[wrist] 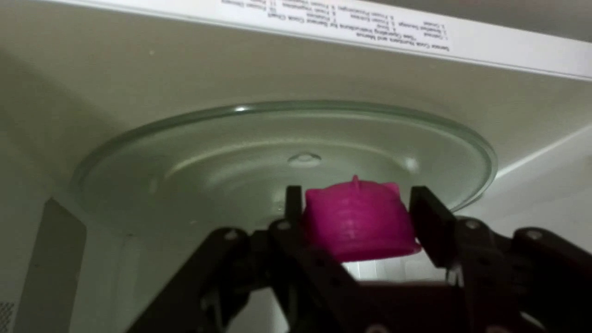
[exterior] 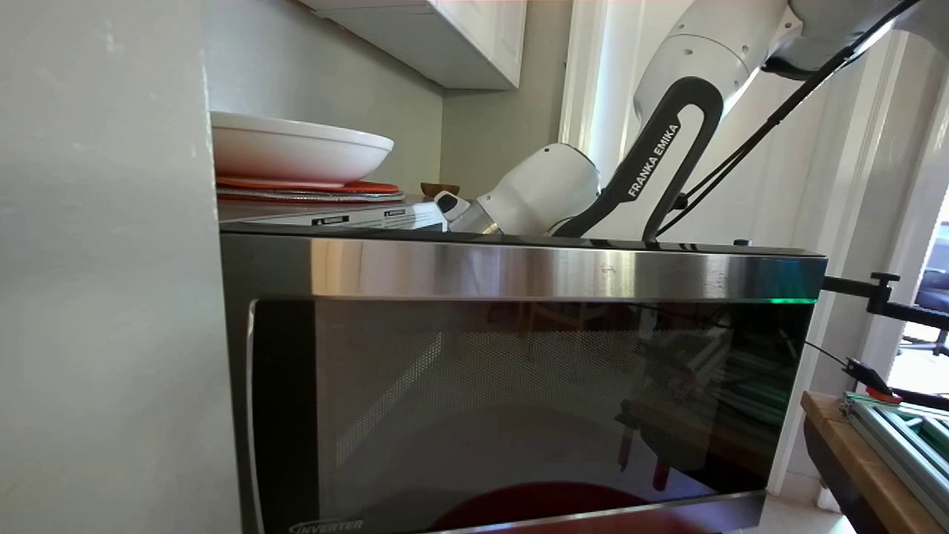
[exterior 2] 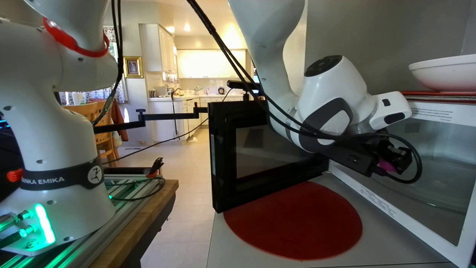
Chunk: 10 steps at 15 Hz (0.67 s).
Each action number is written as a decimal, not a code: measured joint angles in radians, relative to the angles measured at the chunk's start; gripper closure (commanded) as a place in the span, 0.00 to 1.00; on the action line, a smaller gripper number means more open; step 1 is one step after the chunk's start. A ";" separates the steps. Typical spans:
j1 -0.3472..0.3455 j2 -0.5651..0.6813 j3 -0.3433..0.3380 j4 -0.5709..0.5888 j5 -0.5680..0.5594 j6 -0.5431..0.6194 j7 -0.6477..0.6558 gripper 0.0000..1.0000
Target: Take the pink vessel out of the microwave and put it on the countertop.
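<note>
Pinching the pink cup [wrist: 363, 226] across its sides, my tool [wrist: 358, 206] hangs at the mouth of the microwave [exterior 2: 409, 222], higher than the glass plate [wrist: 323, 105]; whether the cup is just inside the front edge or just outside, I cannot tell. Its walls look ridged and perhaps soft, so too light a grip might let it slip and too hard a one might fold it. I cannot see into it; if it holds anything, a tilt could spill it. The black cable [exterior 2: 421, 167] looping beside my tool might snag on the front edge when I back out, and rising too soon could jolt the top, where the white bowl [exterior 2: 452, 76] is stacked. Swinging sideways, my arm [exterior 2: 331, 89] could bump the door [exterior 2: 260, 152], which stands wide near it; whether they touch, I cannot tell. A set-down on the counter [exterior 2: 390, 242] across the edge of the red mat [exterior 2: 293, 223] could tip the cup.

Upside down in the wrist view, the label [wrist: 356, 32] reads "Sensor Cook Numbers and Menus", listing "Breakfast Sausage", "Soup" and "Potatoes". "INVERTER" is low on the door's outer face. "FRANKA EMIKA" runs along my arm's black trim [exterior: 652, 167], and shows partly hidden on the band [exterior 2: 76, 176] round its base.
</note>
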 measured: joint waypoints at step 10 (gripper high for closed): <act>-0.172 -0.109 0.120 -0.143 -0.133 -0.103 0.001 0.65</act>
